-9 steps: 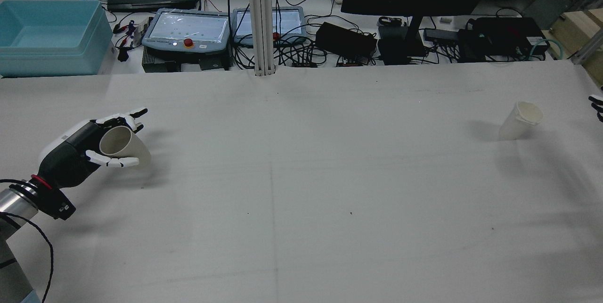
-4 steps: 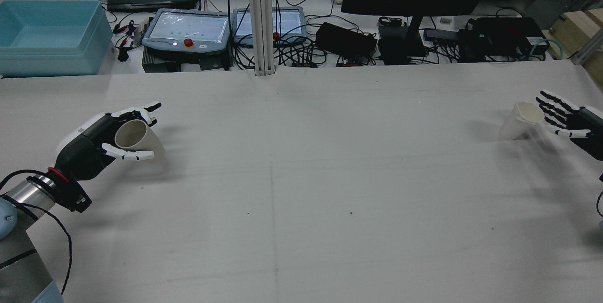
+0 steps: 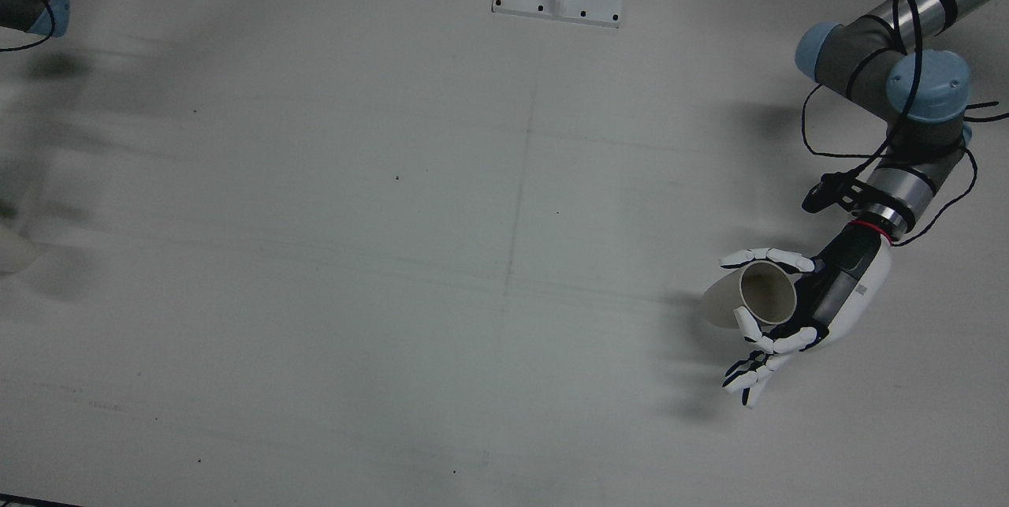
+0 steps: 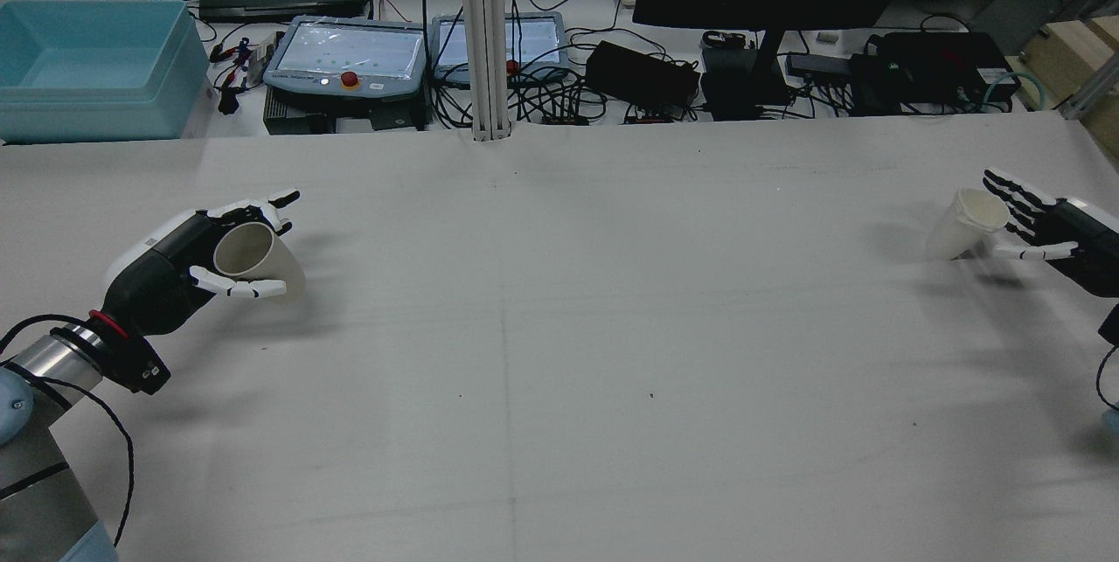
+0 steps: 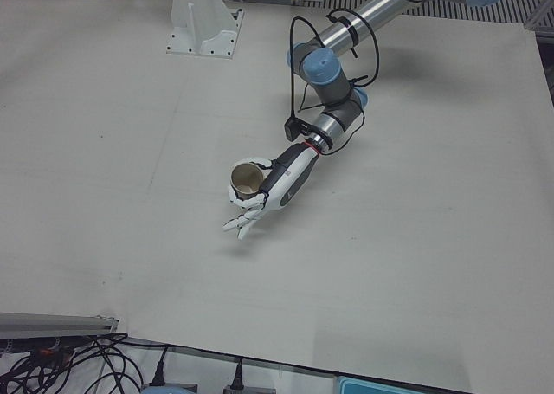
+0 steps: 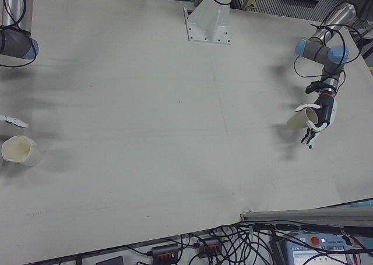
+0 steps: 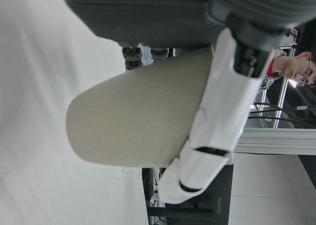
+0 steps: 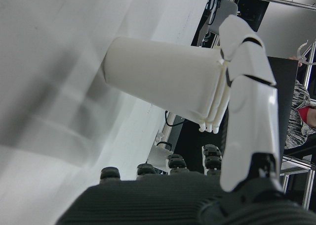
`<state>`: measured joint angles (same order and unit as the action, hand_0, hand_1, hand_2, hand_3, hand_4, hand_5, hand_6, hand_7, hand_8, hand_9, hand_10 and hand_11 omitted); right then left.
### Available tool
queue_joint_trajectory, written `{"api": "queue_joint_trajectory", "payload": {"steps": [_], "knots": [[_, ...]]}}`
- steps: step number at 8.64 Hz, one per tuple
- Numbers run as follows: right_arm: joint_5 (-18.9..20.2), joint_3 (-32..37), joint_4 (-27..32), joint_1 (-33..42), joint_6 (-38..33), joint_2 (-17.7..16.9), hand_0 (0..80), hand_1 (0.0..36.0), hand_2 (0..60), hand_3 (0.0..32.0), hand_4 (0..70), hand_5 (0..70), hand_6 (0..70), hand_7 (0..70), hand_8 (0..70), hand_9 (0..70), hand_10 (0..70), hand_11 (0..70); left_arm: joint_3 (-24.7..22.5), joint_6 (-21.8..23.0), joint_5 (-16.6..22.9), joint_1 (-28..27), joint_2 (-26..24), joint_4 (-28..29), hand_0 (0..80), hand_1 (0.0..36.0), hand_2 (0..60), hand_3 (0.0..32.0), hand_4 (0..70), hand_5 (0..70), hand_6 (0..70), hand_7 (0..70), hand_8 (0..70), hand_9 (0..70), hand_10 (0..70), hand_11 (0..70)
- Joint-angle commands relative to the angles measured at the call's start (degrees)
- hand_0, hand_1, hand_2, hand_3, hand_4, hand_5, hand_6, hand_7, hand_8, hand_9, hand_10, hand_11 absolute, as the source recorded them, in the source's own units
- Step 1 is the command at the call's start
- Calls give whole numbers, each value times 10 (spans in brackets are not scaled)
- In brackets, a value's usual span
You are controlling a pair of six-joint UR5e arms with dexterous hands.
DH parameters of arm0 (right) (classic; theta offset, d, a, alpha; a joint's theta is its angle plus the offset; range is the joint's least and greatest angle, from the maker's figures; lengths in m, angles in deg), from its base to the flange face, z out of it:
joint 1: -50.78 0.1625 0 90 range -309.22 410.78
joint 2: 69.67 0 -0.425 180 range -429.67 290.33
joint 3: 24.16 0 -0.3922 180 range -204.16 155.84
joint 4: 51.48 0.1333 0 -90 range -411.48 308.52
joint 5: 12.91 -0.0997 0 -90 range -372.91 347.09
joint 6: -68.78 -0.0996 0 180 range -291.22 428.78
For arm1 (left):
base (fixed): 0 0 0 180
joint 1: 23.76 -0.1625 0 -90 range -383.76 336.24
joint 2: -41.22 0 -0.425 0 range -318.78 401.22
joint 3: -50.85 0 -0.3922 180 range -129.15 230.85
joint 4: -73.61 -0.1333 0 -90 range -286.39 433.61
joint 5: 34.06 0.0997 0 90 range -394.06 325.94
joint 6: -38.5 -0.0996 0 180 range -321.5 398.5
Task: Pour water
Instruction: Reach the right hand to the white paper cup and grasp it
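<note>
Both hands reach paper cups before pouring.
Left hand (image 4: 188,260) cradles the tan cup (image 4: 253,258), fingers loosely curled; right hand (image 4: 1053,230) spread beside the white cup (image 4: 966,223), next must close.

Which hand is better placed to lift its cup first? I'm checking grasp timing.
The left hand: its fingers already curl around the tan cup. The right hand is open beside the white cup, not yet wrapped round it.

A white cup (image 6: 17,149) stands on the table (image 6: 175,137). Far across, the left hand (image 6: 317,120) holds a tan cup (image 6: 300,119).
</note>
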<state>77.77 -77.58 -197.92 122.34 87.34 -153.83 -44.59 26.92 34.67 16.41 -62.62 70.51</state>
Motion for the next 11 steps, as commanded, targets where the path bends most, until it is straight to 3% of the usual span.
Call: {"api": "queue_joint_trajectory", "payload": {"steps": [1, 3, 4, 5, 6, 7, 8, 9, 11], "knots": [[-1, -3, -5, -15, 18, 9, 593, 330, 271, 0, 0, 91, 96, 38, 9, 14, 0, 0, 1, 0, 0, 0, 0, 1, 800, 360, 600, 0, 387, 700, 126, 107, 34, 7, 65, 137], [-3, -19, -9, -15, 25, 16, 606, 344, 322, 0, 0, 97, 121, 101, 21, 31, 0, 0, 2, 0, -12, -4, 4, 2, 800, 360, 600, 0, 382, 700, 124, 105, 34, 7, 65, 138], [-14, -27, -17, -19, 27, 16, 617, 358, 379, 0, 0, 104, 146, 155, 39, 60, 0, 0, 3, 1, -13, -12, 4, 3, 800, 360, 600, 0, 379, 700, 124, 103, 34, 6, 66, 139], [-15, -27, -35, -22, 33, 17, 662, 360, 463, 0, 49, 125, 235, 329, 122, 185, 0, 0, 2, 1, -13, -12, 4, 3, 800, 360, 600, 0, 380, 700, 126, 106, 35, 7, 67, 140], [-15, -27, -41, -27, 43, 20, 779, 360, 556, 0, 140, 165, 405, 618, 325, 465, 0, 0, 2, 1, -13, -12, 5, 4, 800, 360, 600, 0, 376, 700, 125, 107, 37, 7, 67, 140], [-15, -29, -42, -29, 45, 20, 800, 360, 600, 0, 155, 218, 559, 700, 540, 700, 8, 35, 3, 1, -13, -12, 5, 4, 800, 360, 600, 0, 371, 700, 124, 106, 36, 7, 67, 140], [-15, -68, -44, -22, 45, 15, 800, 360, 600, 0, 149, 249, 614, 700, 628, 700, 73, 144, 2, 1, -13, -13, 4, 4, 800, 360, 600, 0, 370, 700, 125, 107, 36, 7, 67, 140], [-14, -141, -85, 1, 46, 9, 800, 360, 600, 0, 100, 261, 594, 700, 606, 700, 81, 162, 0, -2, -13, -14, 0, 3, 800, 360, 600, 0, 368, 700, 124, 106, 37, 7, 66, 139], [-6, -324, -229, 62, 77, 3, 800, 360, 600, 0, 107, 261, 570, 700, 547, 700, 32, 95, 1, -4, -18, -29, -17, -1, 800, 360, 600, 0, 381, 700, 129, 113, 36, 8, 65, 138]]}}
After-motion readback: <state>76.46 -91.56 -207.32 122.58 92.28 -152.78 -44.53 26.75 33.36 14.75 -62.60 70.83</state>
